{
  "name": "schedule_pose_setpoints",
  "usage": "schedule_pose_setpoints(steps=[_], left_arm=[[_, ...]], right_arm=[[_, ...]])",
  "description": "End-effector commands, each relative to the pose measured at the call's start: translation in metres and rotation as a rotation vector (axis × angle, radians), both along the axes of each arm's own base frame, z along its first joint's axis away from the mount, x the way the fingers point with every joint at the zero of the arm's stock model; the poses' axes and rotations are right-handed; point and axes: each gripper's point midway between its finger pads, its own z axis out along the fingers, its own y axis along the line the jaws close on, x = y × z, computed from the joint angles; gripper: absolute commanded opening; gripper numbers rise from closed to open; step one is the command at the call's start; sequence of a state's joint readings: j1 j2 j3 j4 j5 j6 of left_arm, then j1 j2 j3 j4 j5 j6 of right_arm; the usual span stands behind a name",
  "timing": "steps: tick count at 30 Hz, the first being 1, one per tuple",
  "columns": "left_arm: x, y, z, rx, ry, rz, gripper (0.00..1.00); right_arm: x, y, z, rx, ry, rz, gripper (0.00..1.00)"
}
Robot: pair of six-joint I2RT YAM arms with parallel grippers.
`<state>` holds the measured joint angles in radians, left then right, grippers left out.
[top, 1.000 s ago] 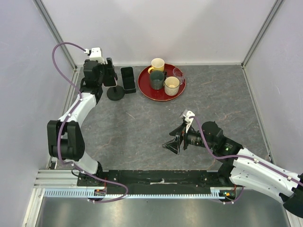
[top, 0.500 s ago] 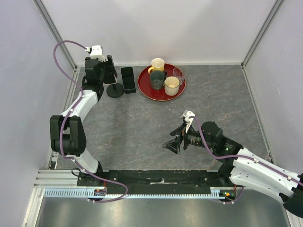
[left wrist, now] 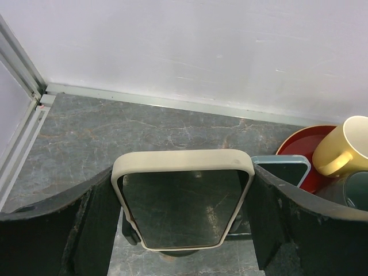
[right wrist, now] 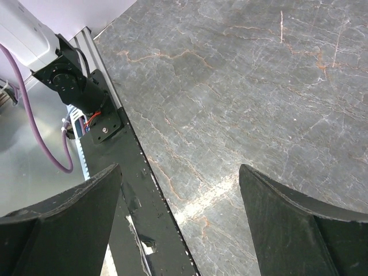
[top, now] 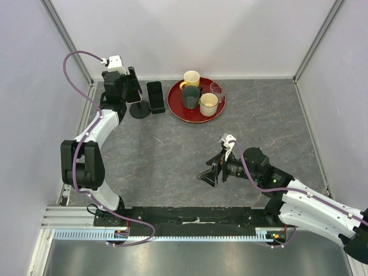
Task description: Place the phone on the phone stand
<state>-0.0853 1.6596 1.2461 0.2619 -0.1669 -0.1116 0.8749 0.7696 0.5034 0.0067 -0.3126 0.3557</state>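
The phone (left wrist: pixel 184 207), with a black screen and a cream case edge, sits upright between the fingers of my left gripper (left wrist: pixel 183 172), which is shut on its two sides. From above, the left gripper (top: pixel 130 89) holds the phone (top: pixel 135 92) at the far left, right over the phone stand (top: pixel 140 112), whose round black base shows below. Under the phone, the stand's holder arm (left wrist: pixel 130 233) peeks out; I cannot tell whether the phone rests on it. My right gripper (top: pixel 210 176) is open and empty over the near middle of the table, as the right wrist view (right wrist: pixel 181 224) also shows.
An all-black slab (top: pixel 154 95) stands just right of the stand, its bluish edge in the left wrist view (left wrist: pixel 283 168). A red tray (top: pixel 174 107) at the back holds a yellow mug (top: pixel 191 78), a dark mug (top: pixel 190 98), a cream cup (top: pixel 209 104) and a glass (top: pixel 217 88). Walls close behind.
My left gripper with the phone has shifted slightly toward the back wall over the stand. The right arm has barely moved.
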Motion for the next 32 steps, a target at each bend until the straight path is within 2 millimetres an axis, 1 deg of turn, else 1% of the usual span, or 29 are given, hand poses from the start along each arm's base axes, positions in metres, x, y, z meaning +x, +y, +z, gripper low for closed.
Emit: schedule_pose_setpoints(steps=[1, 2, 4, 5, 7, 8, 9, 10, 11, 12, 13, 14, 15, 16, 17, 19, 20, 21, 22, 23, 24, 25, 26, 27, 28, 29, 30, 31, 32], left_arm=[[-0.003, 0.009, 0.049, -0.089, -0.105, 0.067, 0.87], [-0.005, 0.010, 0.050, -0.098, -0.100, 0.074, 0.88], [-0.012, 0.010, 0.055, -0.119, -0.098, 0.081, 0.89], [-0.016, 0.011, 0.050, -0.120, -0.070, 0.085, 0.89], [-0.023, 0.010, 0.057, -0.141, -0.067, 0.083, 0.90], [-0.026, 0.009, 0.054, -0.141, -0.043, 0.077, 0.90], [-0.029, 0.009, 0.053, -0.144, -0.029, 0.076, 0.91], [-0.032, 0.009, 0.063, -0.145, -0.040, 0.075, 0.91], [-0.036, 0.010, 0.065, -0.141, -0.035, 0.078, 0.91], [-0.040, 0.011, 0.063, -0.134, -0.016, 0.085, 0.91], [-0.043, 0.011, 0.063, -0.131, -0.012, 0.080, 0.91], [-0.048, 0.010, 0.072, -0.129, -0.031, 0.067, 0.92], [-0.051, 0.008, 0.074, -0.117, -0.032, 0.048, 0.92], [-0.055, 0.007, 0.078, -0.115, -0.040, 0.043, 0.92], [-0.064, 0.008, 0.083, -0.118, -0.039, 0.043, 0.92], [-0.076, 0.007, 0.083, -0.138, -0.006, 0.044, 0.92], [-0.087, 0.006, 0.094, -0.178, -0.021, 0.048, 0.93], [-0.095, 0.005, 0.093, -0.203, -0.004, 0.049, 0.93], [-0.106, 0.004, 0.082, -0.224, 0.047, 0.053, 0.93], [-0.115, 0.000, 0.080, -0.282, 0.061, 0.054, 0.93], [-0.133, -0.010, 0.079, -0.318, 0.073, 0.001, 0.93], [-0.146, -0.018, 0.076, -0.349, 0.084, -0.037, 0.93], [-0.156, -0.027, 0.076, -0.398, 0.080, -0.076, 0.93], [-0.182, -0.045, 0.075, -0.437, 0.081, -0.185, 0.93], [-0.194, -0.053, 0.074, -0.466, 0.084, -0.231, 0.93], [-0.206, -0.062, 0.078, -0.504, 0.068, -0.278, 0.93], [-0.223, -0.073, 0.070, -0.526, 0.086, -0.352, 0.93], [-0.247, -0.079, 0.086, -0.535, 0.024, -0.410, 0.94], [-0.261, -0.084, 0.098, -0.545, -0.032, -0.463, 0.94]], right_arm=[[0.008, -0.004, 0.017, 0.046, -0.011, -0.065, 0.90], [0.014, -0.010, 0.013, 0.023, -0.001, -0.118, 0.91], [0.020, -0.019, 0.019, 0.028, -0.006, -0.185, 0.92], [0.027, -0.028, 0.013, -0.004, 0.005, -0.252, 0.92], [0.035, -0.041, 0.017, -0.007, 0.010, -0.340, 0.93], [0.036, -0.049, 0.011, -0.039, 0.027, -0.378, 0.93], [0.044, -0.060, 0.011, -0.054, 0.021, -0.455, 0.93], [0.046, -0.066, 0.016, -0.049, 0.020, -0.491, 0.94], [0.046, -0.076, 0.011, -0.075, 0.048, -0.540, 0.95], [0.053, -0.087, 0.012, -0.085, 0.049, -0.614, 0.96], [0.054, -0.094, 0.019, -0.079, 0.048, -0.654, 0.98], [0.053, -0.103, 0.012, -0.119, 0.066, -0.684, 0.98], [0.053, -0.107, 0.012, -0.124, 0.085, -0.712, 0.98], [0.056, -0.113, 0.017, -0.127, 0.084, -0.750, 0.98], [0.053, -0.120, 0.012, -0.160, 0.101, -0.768, 0.98], [0.055, -0.131, 0.018, -0.158, 0.117, -0.838, 0.98], [0.053, -0.138, 0.014, -0.187, 0.131, -0.865, 0.98], [0.052, -0.142, 0.014, -0.184, 0.152, -0.896, 0.98], [0.052, -0.147, 0.022, -0.168, 0.155, -0.923, 0.98], [0.051, -0.158, 0.019, -0.195, 0.157, -0.970, 0.98], [0.051, -0.162, 0.022, -0.190, 0.161, -0.991, 0.98], [0.050, -0.166, 0.030, -0.155, 0.167, -1.010, 0.98], [0.047, -0.171, 0.033, -0.157, 0.165, -1.019, 0.98], [0.046, -0.172, 0.038, -0.144, 0.159, -1.010, 0.98], [0.042, -0.176, 0.051, -0.111, 0.128, -0.991, 0.98], [0.041, -0.177, 0.058, -0.074, 0.106, -0.980, 0.98], [0.040, -0.181, 0.065, -0.045, 0.079, -0.981, 0.98], [0.037, -0.188, 0.080, 0.009, 0.046, -0.982, 0.98], [0.036, -0.193, 0.090, 0.031, 0.005, -0.983, 0.98]])
